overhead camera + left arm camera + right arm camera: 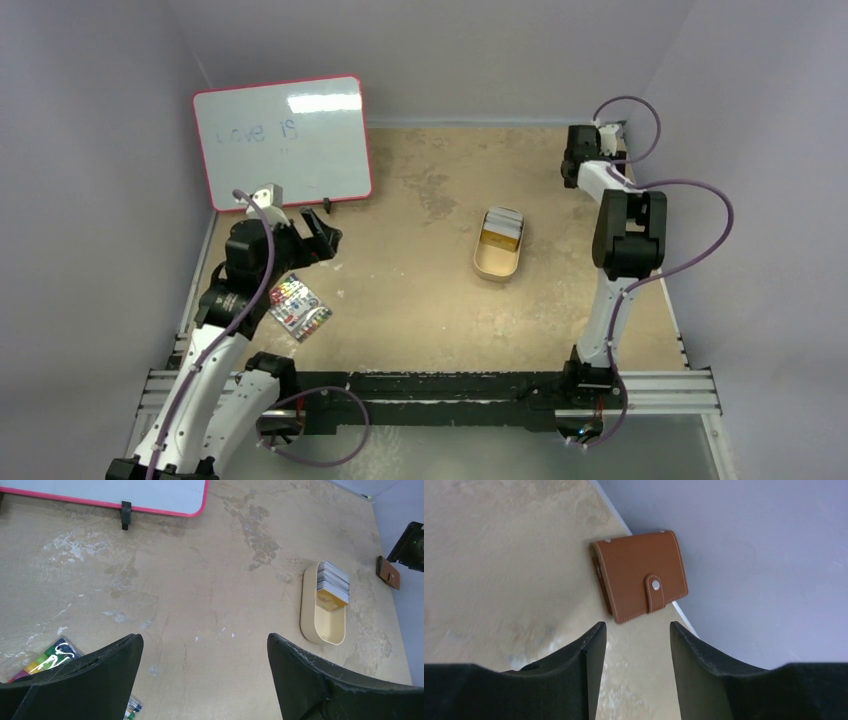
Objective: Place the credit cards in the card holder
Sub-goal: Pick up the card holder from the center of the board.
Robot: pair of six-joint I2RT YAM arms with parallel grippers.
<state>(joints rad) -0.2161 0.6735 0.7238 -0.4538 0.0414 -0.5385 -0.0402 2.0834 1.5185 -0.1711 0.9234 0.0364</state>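
The credit cards [502,228] stand stacked on edge in the far end of a tan oval tin [494,265]; the left wrist view shows the credit cards [332,582] too. The card holder [639,575], brown leather with its snap strap fastened, lies shut at the table's edge against the right wall. My right gripper [637,625] hovers just short of it, open, nothing between its fingers. In the left wrist view the card holder [388,572] lies beside the right gripper [411,545]. My left gripper [205,640] is open over bare table, far left of the tin.
A pink-framed whiteboard [283,140] leans at the back left. A colourful packet [298,307] lies by the left arm. Walls close the table on the left, back and right; the right arm [628,235] reaches into the far right corner.
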